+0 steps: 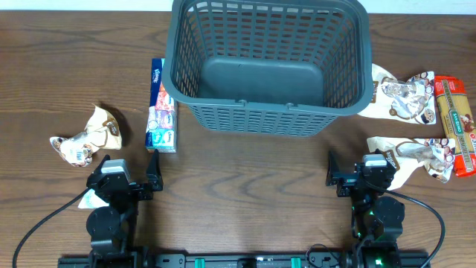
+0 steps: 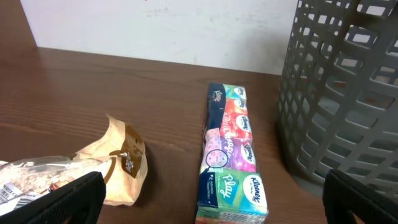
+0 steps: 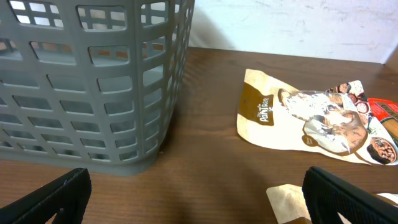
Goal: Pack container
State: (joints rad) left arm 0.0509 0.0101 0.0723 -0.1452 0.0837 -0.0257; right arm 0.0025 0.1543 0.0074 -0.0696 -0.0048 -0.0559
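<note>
The container [image 1: 253, 117] is a large dark grey slotted basket at the back middle of the table, with nothing inside. Its wall fills the right of the left wrist view [image 2: 342, 93] and the left of the right wrist view [image 3: 81, 93]. My left gripper [image 1: 125, 173] is open near the front edge, with a colourful Kleenex tissue pack [image 2: 230, 149] lying ahead between its spread fingers [image 2: 68, 202], untouched. My right gripper [image 1: 361, 167] is open at the front right over bare wood [image 3: 199, 199], empty.
A crumpled tan snack bag [image 1: 85, 138] lies left of the tissue pack [image 1: 161, 108]. Right of the basket lie two white and brown snack bags [image 1: 401, 97] [image 1: 416, 156] and a red pasta packet [image 1: 455, 123]. A white wall stands behind the table.
</note>
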